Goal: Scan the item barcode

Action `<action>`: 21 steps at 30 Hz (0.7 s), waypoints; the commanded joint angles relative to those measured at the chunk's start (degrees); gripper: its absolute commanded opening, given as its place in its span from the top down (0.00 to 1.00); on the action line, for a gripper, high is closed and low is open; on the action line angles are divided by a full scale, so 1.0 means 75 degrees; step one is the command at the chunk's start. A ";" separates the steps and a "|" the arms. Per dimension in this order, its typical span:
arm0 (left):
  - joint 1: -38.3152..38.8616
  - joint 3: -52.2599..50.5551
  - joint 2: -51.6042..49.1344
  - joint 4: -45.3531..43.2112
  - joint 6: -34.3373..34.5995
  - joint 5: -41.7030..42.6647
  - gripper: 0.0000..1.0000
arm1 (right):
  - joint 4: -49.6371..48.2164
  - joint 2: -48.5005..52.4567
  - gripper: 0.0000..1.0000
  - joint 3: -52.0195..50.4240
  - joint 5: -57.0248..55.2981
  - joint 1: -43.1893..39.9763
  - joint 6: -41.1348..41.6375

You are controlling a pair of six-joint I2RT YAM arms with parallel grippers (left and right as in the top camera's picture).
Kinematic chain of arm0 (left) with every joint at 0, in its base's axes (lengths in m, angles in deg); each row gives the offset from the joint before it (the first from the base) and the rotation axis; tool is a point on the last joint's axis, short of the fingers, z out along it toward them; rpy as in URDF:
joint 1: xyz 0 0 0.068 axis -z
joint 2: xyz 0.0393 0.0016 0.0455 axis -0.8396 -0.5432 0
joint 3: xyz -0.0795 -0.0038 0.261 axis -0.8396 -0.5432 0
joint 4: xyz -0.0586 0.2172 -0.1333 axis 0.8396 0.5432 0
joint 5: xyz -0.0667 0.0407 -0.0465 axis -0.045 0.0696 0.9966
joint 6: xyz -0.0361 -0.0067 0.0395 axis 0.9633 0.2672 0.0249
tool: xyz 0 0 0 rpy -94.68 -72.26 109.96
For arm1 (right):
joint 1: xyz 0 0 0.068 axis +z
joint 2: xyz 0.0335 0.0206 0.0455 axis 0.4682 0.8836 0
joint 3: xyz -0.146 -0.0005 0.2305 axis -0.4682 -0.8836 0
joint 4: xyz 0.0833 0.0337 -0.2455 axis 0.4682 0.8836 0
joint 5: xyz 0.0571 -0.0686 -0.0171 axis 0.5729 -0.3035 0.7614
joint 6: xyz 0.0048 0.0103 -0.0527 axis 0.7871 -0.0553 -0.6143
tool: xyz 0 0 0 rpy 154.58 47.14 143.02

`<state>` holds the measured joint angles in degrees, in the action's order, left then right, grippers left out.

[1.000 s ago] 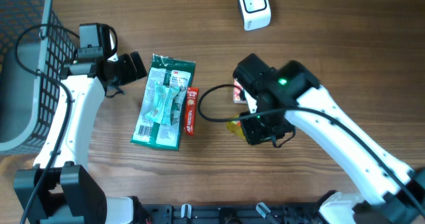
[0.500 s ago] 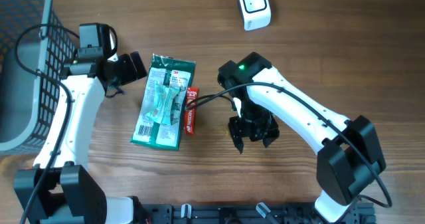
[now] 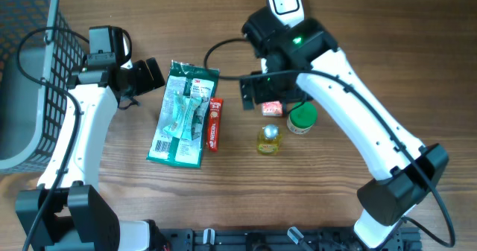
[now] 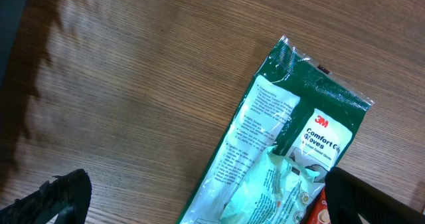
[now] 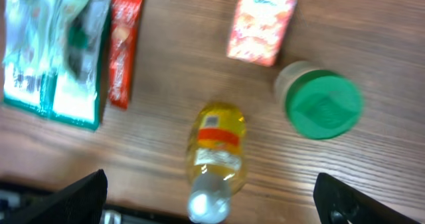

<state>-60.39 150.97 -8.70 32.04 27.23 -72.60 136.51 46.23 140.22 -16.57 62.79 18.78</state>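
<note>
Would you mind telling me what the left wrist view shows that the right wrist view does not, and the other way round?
Only the left wrist view: the top end of the gloves package close up, with its "3M Comfort Gloves" print readable. Only the right wrist view: a small orange box, a green-lidded jar and a yellow bottle standing upright, all apart from one another. Both share: the gloves package, the red packet beside it (only a sliver in the left wrist view) and the wooden table.
</note>
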 commanded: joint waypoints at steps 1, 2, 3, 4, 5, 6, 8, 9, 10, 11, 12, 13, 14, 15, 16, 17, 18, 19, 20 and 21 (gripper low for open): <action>-0.0020 0.0055 0.0029 0.0000 0.0038 0.0061 0.00 | -0.0326 0.0029 0.00 0.0163 -0.0329 -0.0370 0.1364; -0.0020 0.0055 0.0029 0.0000 0.0041 0.0061 0.00 | -0.0318 0.0029 0.01 0.0163 -0.0335 -0.0443 0.1757; -0.0020 0.0055 0.0029 0.0000 0.0038 0.0061 0.00 | -0.0291 0.0029 0.04 0.0160 -0.0335 -0.0490 0.2780; -0.0020 0.0055 0.0029 0.0000 0.0038 0.0061 0.00 | -0.0265 0.0029 0.04 0.0125 -0.0323 -0.0484 0.3803; -0.0020 0.0055 0.0029 0.0000 0.0041 0.0061 0.00 | -0.0184 0.0029 0.03 0.0079 -0.0248 -0.0449 0.4884; -0.0020 0.0055 0.0029 0.0000 0.0038 0.0061 0.00 | -0.0099 0.0032 0.03 0.0050 -0.0181 -0.0425 0.5496; -0.0020 0.0055 0.0029 0.0000 0.0041 0.0061 0.00 | 0.0029 0.0050 0.01 -0.0157 0.0125 -0.0291 0.6805; -0.0020 0.0055 0.0029 0.0000 0.0038 0.0061 0.00 | 0.0029 0.0050 0.00 -0.0303 0.0125 -0.0175 0.7166; -0.0020 0.0055 0.0029 0.0000 0.0041 0.0061 0.00 | 0.0029 0.0050 0.00 -0.0481 0.0125 -0.0061 0.7493; -0.0020 0.0055 0.0029 0.0000 0.0038 0.0061 0.00 | 0.0020 0.0050 0.00 -0.0670 0.0125 0.0044 0.7723; -0.0020 0.0055 0.0029 0.0000 0.0041 0.0061 0.00 | -0.0006 0.0050 0.00 -0.0839 0.0122 0.0128 0.7898; -0.0020 0.0055 0.0029 0.0000 0.0038 0.0061 0.00 | -0.0067 0.0050 0.00 -0.1131 0.0131 0.0224 0.8166; -0.0020 0.0055 0.0029 0.0000 0.0038 0.0061 0.00 | -0.0087 0.0050 0.00 -0.1376 0.0189 0.0265 0.8387; -0.0020 0.0055 0.0029 0.0000 0.0038 0.0061 0.00 | -0.0184 0.0050 0.00 -0.1687 0.0289 0.0271 0.8513; -0.0020 0.0055 0.0029 0.0000 0.0041 0.0061 0.00 | -0.0411 0.0050 0.00 -0.1976 0.0405 0.0271 0.8507; -0.0020 0.0055 0.0029 0.0000 0.0041 0.0061 0.00 | -0.0778 0.0050 0.00 -0.2296 0.0443 0.0271 0.8480; -0.0020 0.0055 0.0029 0.0000 0.0041 0.0061 0.00 | -0.0991 0.0050 0.00 -0.2503 0.0501 0.0271 0.8478; -0.0020 0.0055 0.0029 0.0000 0.0041 0.0061 0.00 | -0.1154 0.0050 0.00 -0.2658 0.0536 0.0271 0.8480; -0.0020 0.0055 0.0029 0.0000 0.0038 0.0061 0.00 | -0.1300 0.0050 0.00 -0.2850 0.0589 0.0271 0.8483; -0.0020 0.0055 0.0029 0.0000 0.0038 0.0061 0.00 | -0.1425 0.0050 0.01 -0.3019 0.0656 0.0271 0.8486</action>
<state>-60.39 150.97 -8.70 32.02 27.23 -72.60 127.13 46.34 119.85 -13.16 64.69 80.90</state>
